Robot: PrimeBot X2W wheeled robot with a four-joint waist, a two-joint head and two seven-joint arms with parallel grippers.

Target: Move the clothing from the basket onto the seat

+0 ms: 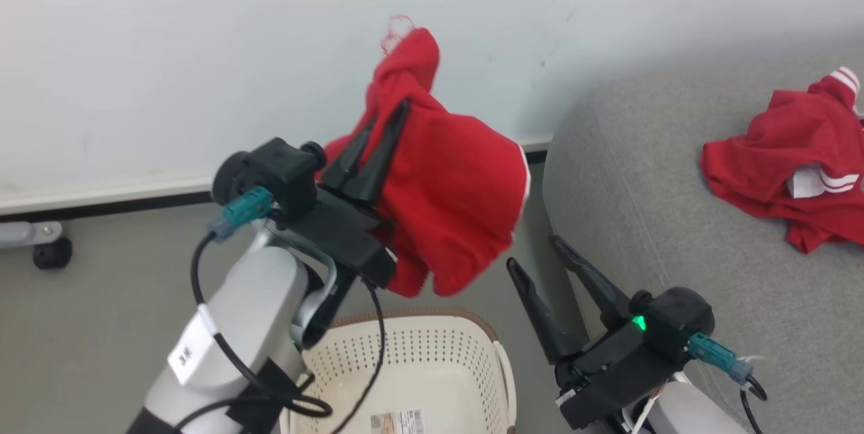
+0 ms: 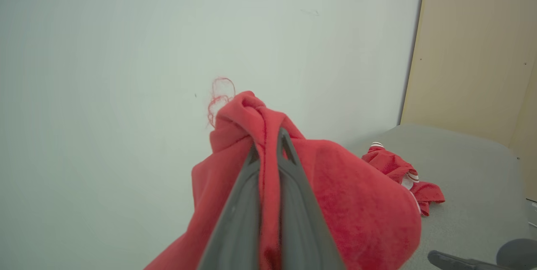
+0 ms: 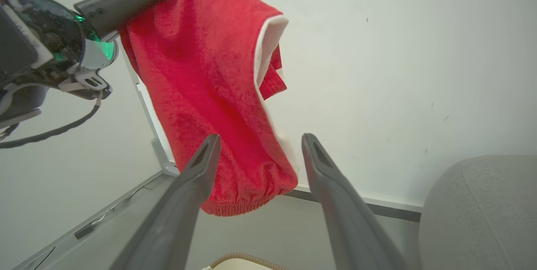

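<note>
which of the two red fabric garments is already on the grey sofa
The red garment with white striped trim, lying on the grey woven sofa; the other red garment hangs clamped in the left gripper.

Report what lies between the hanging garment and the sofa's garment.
Head view: a bare stretch of the sofa separates the hanging garment, pinched in the left end effector, from the striped garment.

Plain white wall, evenly lit with a few faint scuffs, meets smooth grey floor along a white skirting ledge over a black strip; black castor under a grey metal foot at far left; beige panel adjoins the wall at a corner.
</note>
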